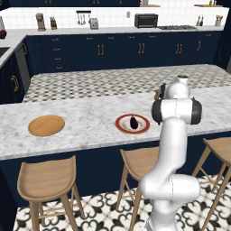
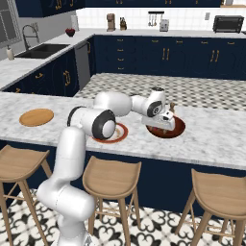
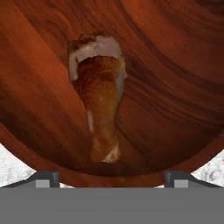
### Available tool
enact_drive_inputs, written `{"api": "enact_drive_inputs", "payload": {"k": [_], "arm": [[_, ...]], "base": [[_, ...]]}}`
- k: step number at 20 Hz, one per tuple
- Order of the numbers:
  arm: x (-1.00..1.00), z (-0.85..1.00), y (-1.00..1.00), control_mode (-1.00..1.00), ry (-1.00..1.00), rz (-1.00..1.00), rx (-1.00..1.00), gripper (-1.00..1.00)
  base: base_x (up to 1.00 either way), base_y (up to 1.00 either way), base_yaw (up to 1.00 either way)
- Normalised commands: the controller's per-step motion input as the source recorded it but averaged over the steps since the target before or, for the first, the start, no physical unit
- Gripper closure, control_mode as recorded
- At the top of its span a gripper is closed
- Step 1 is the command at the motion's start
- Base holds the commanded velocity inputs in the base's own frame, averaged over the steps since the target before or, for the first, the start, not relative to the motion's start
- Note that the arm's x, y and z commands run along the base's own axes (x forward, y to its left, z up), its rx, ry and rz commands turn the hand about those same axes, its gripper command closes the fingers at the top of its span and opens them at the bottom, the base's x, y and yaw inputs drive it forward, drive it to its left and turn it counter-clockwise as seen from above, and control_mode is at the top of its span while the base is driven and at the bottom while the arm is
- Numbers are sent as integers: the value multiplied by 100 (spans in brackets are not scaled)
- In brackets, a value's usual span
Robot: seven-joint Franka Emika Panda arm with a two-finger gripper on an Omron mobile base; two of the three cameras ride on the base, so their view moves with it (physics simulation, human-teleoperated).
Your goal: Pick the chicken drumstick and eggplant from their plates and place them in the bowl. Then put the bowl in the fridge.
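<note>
In the hand view the reddish-brown chicken drumstick (image 3: 100, 100) lies inside the deep wood-grained bowl (image 3: 175, 87), thick end up. My gripper (image 3: 111, 177) is open just above it, its fingertips (image 3: 46, 177) wide apart and clear of the meat. In the right base view the gripper (image 2: 166, 125) hangs over the bowl (image 2: 178, 129) on the marble island. The dark purple eggplant (image 1: 134, 122) rests on the red-rimmed plate (image 1: 122, 127), left of the arm. The flat orange-tan plate (image 1: 46, 125) at the far left is bare. The fridge is out of view.
Wooden stools (image 1: 47, 180) stand along the island's near side. Navy cabinets (image 1: 113, 49) line the back wall, with a toaster oven (image 1: 145, 20) on the counter. A sink (image 2: 41, 48) sits at the left. My arm (image 2: 96, 122) is to the right of the red-rimmed plate (image 2: 120, 135).
</note>
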Motion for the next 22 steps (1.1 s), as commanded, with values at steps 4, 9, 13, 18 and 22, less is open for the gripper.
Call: {"api": "enact_drive_inputs", "payload": {"k": [4, 9, 13, 18, 22], "arm": [[-62, 43, 32, -100, -15, 0, 0, -100], [-68, 11, 68, -100, -1, 0, 0, -100], [-49, 30, 85, -100, 0, -2, 0, -100], [-13, 31, 88, -100, 0, -1, 0, -100], [11, 13, 80, -100, 0, 0, 0, -100]], "base": [[0, 0, 0], [0, 0, 0], [0, 0, 0], [0, 0, 0], [0, 0, 0]]}}
